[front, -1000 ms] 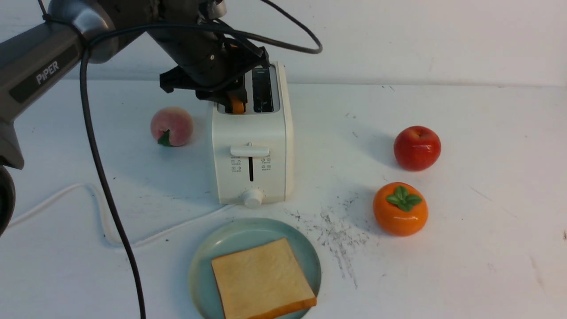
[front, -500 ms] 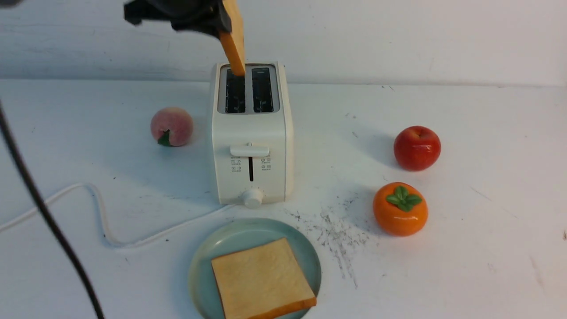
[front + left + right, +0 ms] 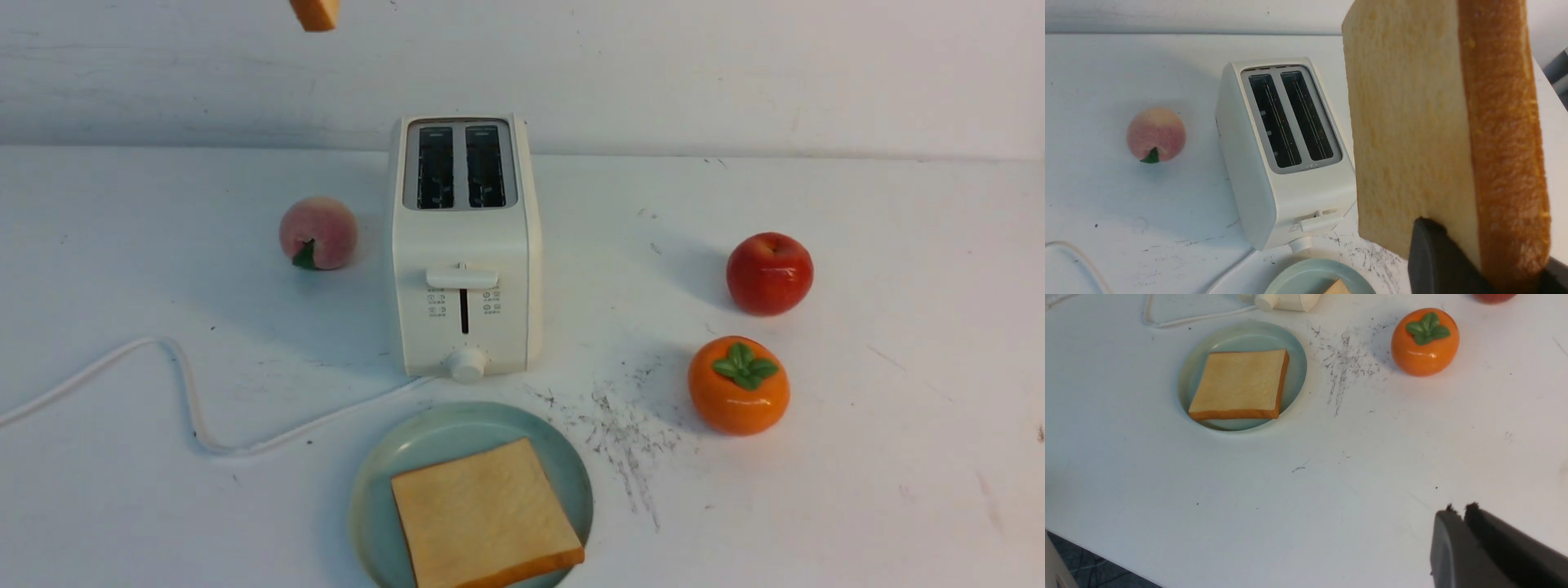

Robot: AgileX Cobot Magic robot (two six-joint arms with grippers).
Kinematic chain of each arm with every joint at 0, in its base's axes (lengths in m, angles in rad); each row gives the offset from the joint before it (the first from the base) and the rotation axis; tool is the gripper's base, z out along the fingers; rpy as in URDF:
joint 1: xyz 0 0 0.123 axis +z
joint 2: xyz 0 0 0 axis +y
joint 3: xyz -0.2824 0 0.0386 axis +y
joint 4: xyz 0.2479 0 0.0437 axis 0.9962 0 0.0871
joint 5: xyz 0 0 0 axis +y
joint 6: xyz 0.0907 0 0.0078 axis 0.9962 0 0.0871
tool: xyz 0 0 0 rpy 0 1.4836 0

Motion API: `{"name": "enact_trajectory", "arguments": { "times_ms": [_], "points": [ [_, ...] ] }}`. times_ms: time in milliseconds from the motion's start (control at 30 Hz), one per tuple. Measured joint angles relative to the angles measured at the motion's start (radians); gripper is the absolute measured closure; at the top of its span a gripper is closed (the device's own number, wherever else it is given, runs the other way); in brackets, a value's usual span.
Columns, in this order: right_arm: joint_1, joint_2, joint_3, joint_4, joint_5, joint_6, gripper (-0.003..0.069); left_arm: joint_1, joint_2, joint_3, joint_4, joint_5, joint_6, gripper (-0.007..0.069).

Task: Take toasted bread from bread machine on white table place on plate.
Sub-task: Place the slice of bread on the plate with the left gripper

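The cream-white toaster (image 3: 464, 245) stands on the white table (image 3: 898, 425) with both slots empty; it also shows in the left wrist view (image 3: 1278, 159). My left gripper (image 3: 1486, 261) is shut on a slice of toast (image 3: 1437, 130) and holds it upright, high above the table. In the front view only that slice's corner (image 3: 315, 13) shows at the top edge, left of the toaster. A second slice (image 3: 485, 516) lies flat on the blue-green plate (image 3: 408, 445) in front of the toaster; slice (image 3: 1241, 384) and plate (image 3: 1296, 365) also show in the right wrist view. My right gripper (image 3: 1457, 510) is shut and empty over the table's near side.
A peach (image 3: 317, 233) sits left of the toaster. A red apple (image 3: 769, 273) and an orange persimmon (image 3: 738, 385) sit to the right. The white cord (image 3: 180, 392) winds across the table at the left. Dark scuffs (image 3: 620, 433) lie right of the plate.
My left gripper has lifted the slice out of the toaster's left slot, up and to the left, nearly out of the front view. The arm has left that view.
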Motion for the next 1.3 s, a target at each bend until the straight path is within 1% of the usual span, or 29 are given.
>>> {"name": "enact_trajectory", "arguments": {
  "times_ms": [100, 233, 333, 367, 400, 533, 600, 700, 767, 800, 867, 933, 1167, 1300],
  "points": [
    [0.000, 0.000, 0.000, -0.008, -0.001, 0.000, 0.0618, 0.000, -0.039, 0.078, -0.033, 0.000, 0.008, 0.0546],
    [0.000, 0.000, 0.001, -0.011, -0.001, 0.000, 0.0618, 0.000, -0.112, 0.303, -0.146, 0.000, 0.045, 0.0546],
    [0.000, 0.000, 0.001, -0.011, -0.001, 0.000, 0.0616, 0.000, -0.163, 0.528, -0.256, -0.004, 0.108, 0.0546],
    [0.000, 0.000, 0.001, -0.011, -0.001, 0.000, 0.0616, 0.000, -0.169, 0.544, -0.273, -0.006, 0.113, 0.0546],
    [0.000, 0.000, 0.001, -0.011, -0.001, 0.000, 0.0615, 0.000, -0.189, 0.654, -0.335, -0.031, 0.150, 0.0546],
    [0.000, 0.000, 0.001, -0.012, -0.001, 0.000, 0.0614, 0.000, -0.208, 0.947, -0.530, -0.180, 0.282, 0.0546],
    [0.000, 0.000, 0.001, -0.012, -0.001, 0.000, 0.0613, 0.000, -0.203, 1.026, -0.608, -0.242, 0.337, 0.0546],
    [0.000, 0.000, 0.001, -0.013, -0.001, 0.000, 0.0608, 0.000, -0.186, 1.161, -0.751, -0.385, 0.477, 0.0546],
    [0.000, 0.000, 0.001, -0.012, -0.001, 0.000, 0.0606, 0.000, -0.170, 1.205, -0.826, -0.463, 0.542, 0.0546],
    [0.000, 0.000, 0.001, -0.012, -0.001, 0.000, 0.0606, 0.000, -0.165, 1.209, -0.843, -0.472, 0.549, 0.0546],
    [0.000, 0.000, 0.001, -0.012, -0.001, 0.000, 0.0605, 0.000, -0.130, 1.248, -0.934, -0.575, 0.616, 0.0546],
    [0.000, 0.000, 0.001, -0.007, -0.001, 0.000, 0.0601, 0.000, -0.088, 1.266, -0.982, -0.621, 0.636, 0.0546],
    [0.000, 0.000, 0.001, -0.004, -0.001, 0.000, 0.0594, 0.000, 0.096, 1.278, -1.067, -0.664, 0.647, 0.0546],
    [0.000, 0.000, 0.001, -0.004, -0.001, 0.000, 0.0594, 0.000, 0.156, 1.278, -1.111, -0.677, 0.654, 0.0546]
  ]
}}
